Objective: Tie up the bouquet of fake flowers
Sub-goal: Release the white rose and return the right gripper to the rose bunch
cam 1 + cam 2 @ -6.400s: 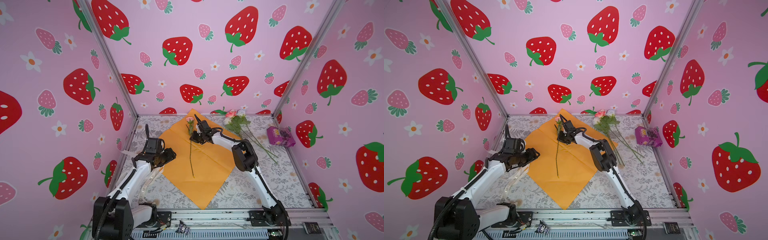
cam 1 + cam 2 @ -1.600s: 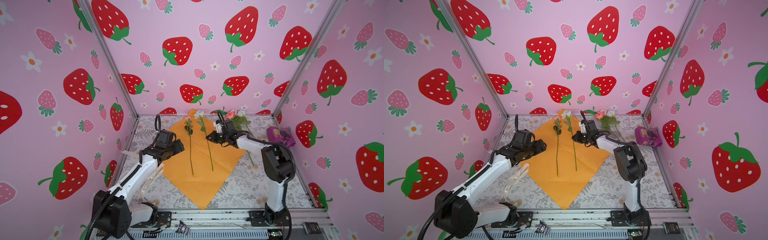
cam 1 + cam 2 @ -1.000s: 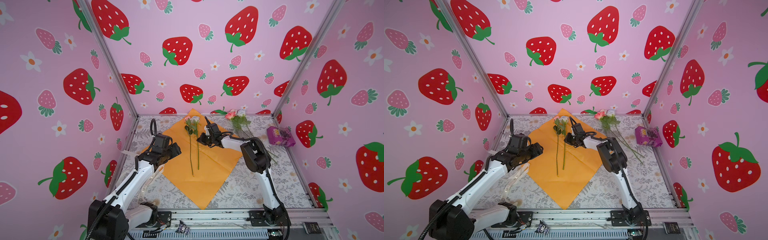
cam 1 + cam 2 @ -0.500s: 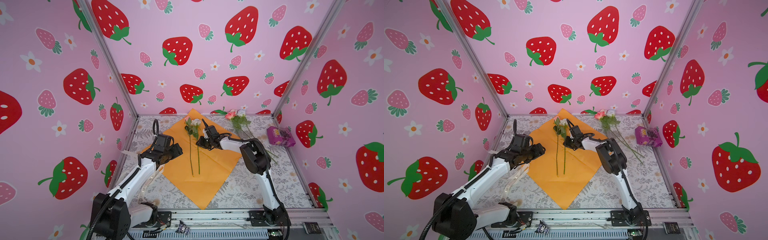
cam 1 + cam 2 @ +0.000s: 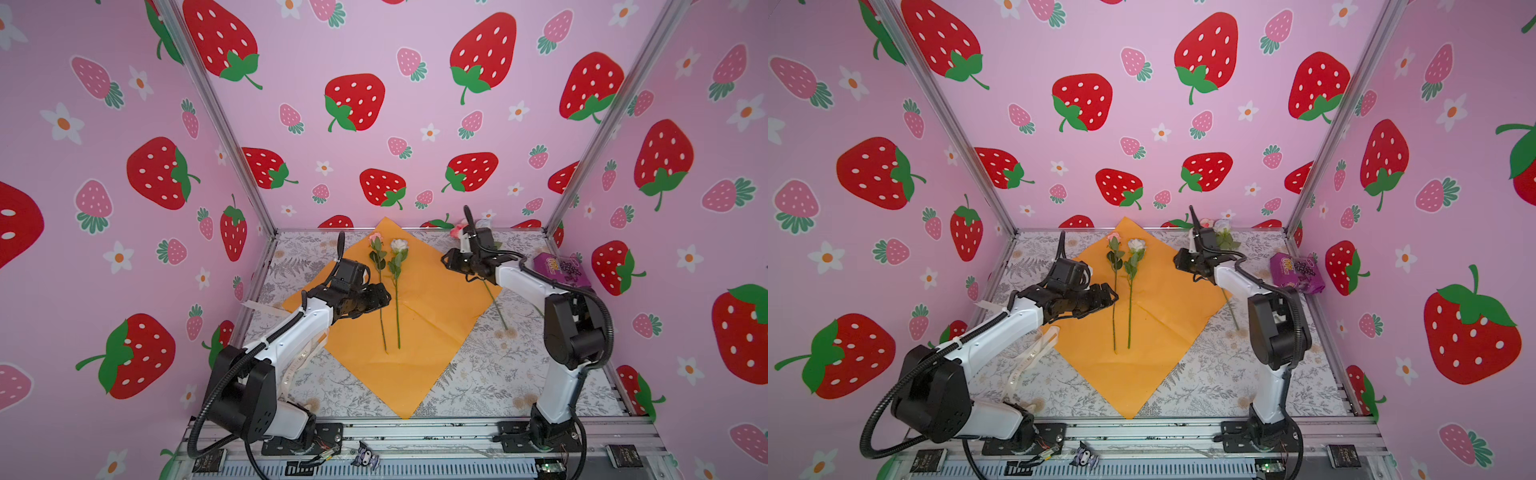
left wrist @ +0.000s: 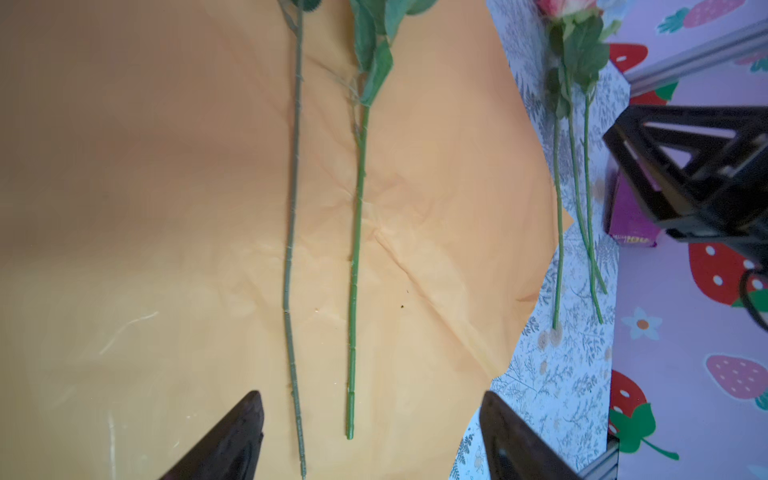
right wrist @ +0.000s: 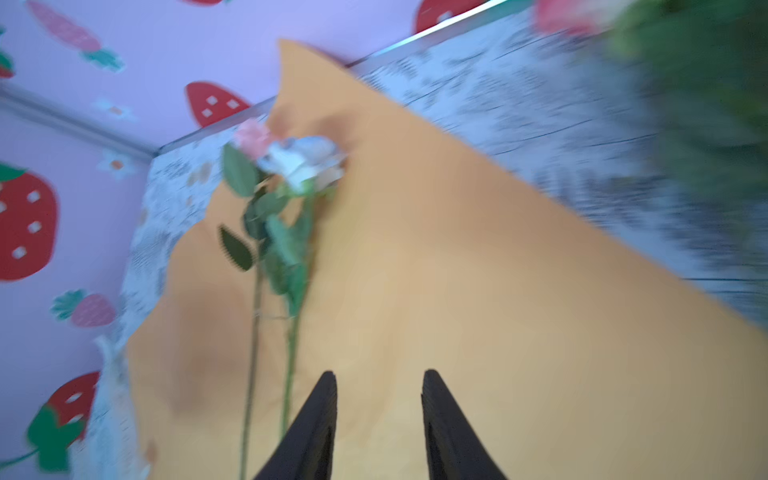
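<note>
Two roses (image 5: 400,245) lay parallel mid-frame on the wrapping paper (image 5: 432,299), presumably for bundling, with left gripper (image 5: 385,297) wide open, right gripper (image 5: 444,260) partly open, both empty.

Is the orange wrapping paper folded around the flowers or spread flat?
Spread flat: the orange wrapping paper lies open, two roses resting on top.

Purple snack packet (image 5: 561,270) sits by the right wall on the floral-print table (image 5: 490,374), cream lettered ribbon (image 5: 299,358) curls along the table's left side, strawberry-print pink walls (image 5: 415,99) close in on three sides.
</note>
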Motion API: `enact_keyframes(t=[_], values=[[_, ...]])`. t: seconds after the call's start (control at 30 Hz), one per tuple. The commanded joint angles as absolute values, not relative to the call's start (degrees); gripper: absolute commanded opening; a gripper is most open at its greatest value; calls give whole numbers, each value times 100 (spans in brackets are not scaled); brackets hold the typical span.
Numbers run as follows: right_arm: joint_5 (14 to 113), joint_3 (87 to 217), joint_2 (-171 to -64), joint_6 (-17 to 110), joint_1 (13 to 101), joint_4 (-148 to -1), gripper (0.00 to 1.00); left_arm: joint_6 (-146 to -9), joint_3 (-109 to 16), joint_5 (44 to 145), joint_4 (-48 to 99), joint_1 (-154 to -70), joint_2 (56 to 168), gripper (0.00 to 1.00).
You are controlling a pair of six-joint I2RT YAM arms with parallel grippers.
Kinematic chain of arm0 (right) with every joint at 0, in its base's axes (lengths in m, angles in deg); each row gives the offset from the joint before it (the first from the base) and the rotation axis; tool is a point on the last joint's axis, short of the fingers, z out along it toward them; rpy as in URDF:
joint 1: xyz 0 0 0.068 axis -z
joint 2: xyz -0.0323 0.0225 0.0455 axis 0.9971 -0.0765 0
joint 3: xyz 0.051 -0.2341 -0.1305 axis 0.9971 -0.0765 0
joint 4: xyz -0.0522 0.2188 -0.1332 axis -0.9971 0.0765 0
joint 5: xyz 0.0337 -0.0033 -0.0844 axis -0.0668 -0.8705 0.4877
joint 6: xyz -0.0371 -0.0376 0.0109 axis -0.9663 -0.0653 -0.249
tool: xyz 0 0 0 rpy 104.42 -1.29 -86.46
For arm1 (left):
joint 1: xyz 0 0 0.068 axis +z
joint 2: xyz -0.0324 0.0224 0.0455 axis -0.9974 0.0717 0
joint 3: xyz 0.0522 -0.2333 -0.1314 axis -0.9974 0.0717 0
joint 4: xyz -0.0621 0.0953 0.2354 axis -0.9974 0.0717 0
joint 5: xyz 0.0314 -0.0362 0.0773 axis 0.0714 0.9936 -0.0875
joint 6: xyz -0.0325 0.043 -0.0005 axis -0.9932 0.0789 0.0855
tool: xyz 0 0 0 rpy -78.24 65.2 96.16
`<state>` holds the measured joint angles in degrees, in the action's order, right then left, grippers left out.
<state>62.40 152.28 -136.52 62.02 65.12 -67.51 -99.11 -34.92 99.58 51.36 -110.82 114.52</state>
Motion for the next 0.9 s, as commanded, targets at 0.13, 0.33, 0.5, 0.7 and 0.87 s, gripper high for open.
enact_keyframes(t=[0.13, 0.33, 0.5, 0.7, 0.87], values=[[6536, 15004, -13855, 4149, 7381, -5994, 36, -9606, -4509, 10385, 5107, -11899, 12399, 84], [6818, 15975, -14735, 3669, 7392, -5483, 36, -9647, -4993, 10457, 5142, -12265, 12988, 84], [6816, 16535, -15242, 3515, 7392, -5120, 36, -9685, -5027, 10483, 5166, -12307, 13102, 84], [6574, 16571, -15407, 3400, 7385, -5312, 31, -9641, -4946, 10409, 5221, -12309, 13036, 83], [6600, 16640, -15566, 3263, 7383, -5276, 28, -9632, -4918, 10373, 5215, -12297, 12993, 83]])
